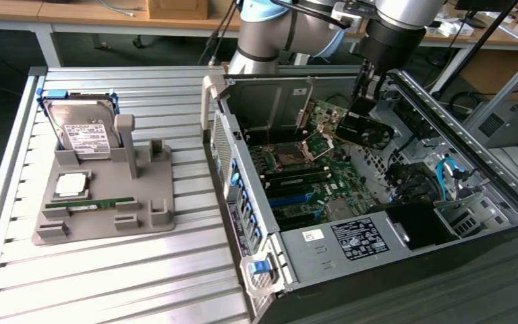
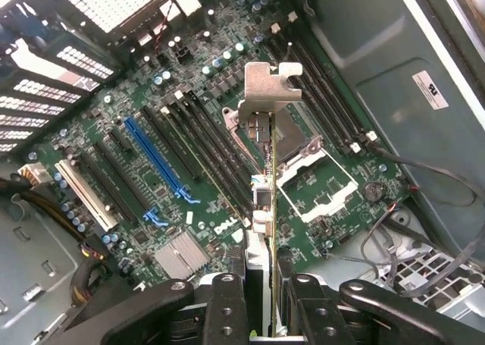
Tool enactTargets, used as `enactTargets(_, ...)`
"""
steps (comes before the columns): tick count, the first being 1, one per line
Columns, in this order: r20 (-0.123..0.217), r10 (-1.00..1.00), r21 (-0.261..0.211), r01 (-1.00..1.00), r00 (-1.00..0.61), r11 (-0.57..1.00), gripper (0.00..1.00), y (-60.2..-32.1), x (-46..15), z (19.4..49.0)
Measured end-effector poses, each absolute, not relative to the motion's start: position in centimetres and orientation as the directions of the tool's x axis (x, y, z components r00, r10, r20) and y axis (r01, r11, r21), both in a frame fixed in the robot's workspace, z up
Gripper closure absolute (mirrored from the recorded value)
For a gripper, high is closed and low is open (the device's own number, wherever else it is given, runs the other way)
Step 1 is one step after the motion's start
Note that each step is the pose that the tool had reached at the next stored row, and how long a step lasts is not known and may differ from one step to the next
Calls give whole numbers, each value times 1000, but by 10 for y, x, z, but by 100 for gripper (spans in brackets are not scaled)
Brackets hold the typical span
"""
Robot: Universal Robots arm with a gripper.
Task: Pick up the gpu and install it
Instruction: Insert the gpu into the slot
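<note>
Nearest the wrist camera: gripper [image 2: 261, 288] clenched on the gpu [image 2: 261, 201], black fingers [image 2: 227, 303] pressed to both faces, card edge-on and running away from the lens. At the card's far end, silver bracket [image 2: 270, 83] with a bent tab. Below that, green motherboard [image 2: 189, 208], apart from the card, no slot entered. Gpu hanging over the strip between the long black slots [image 2: 204, 144] and the open CPU socket [image 2: 307, 170]. Past the black slots, one blue slot [image 2: 155, 159], then a white slot [image 2: 83, 193]. Finned heatsink [image 2: 182, 254] close to the fingers, coin cell [image 2: 371, 189] beyond the socket. Exterior view, front edge first: slatted metal table [image 1: 106, 283], with open computer case [image 1: 318, 260] on its side toward the exterior view's right. On the exterior view's left, grey fixture [image 1: 151, 216] carrying a green memory stick [image 1: 97, 202], a CPU chip [image 1: 72, 183] lying flat behind it, and further back a hard drive [image 1: 83, 131] standing upright. Deeper in the case, gpu [image 1: 364, 129] tilted, dark face showing, up off the motherboard [image 1: 309, 185] near the far wall, gripper [image 1: 364, 101] on its upper edge. Farthest back, silver-and-blue arm [image 1: 277, 27] reaching down from above.
</note>
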State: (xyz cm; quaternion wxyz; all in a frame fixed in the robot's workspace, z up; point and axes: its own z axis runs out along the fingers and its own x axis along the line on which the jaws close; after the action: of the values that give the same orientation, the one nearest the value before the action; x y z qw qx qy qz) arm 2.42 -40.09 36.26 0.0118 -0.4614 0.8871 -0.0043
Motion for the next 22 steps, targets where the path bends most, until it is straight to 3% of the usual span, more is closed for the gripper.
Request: enactTargets(22, -17, -883, -19, -883, -469, 469, 73, -401, 24, 363)
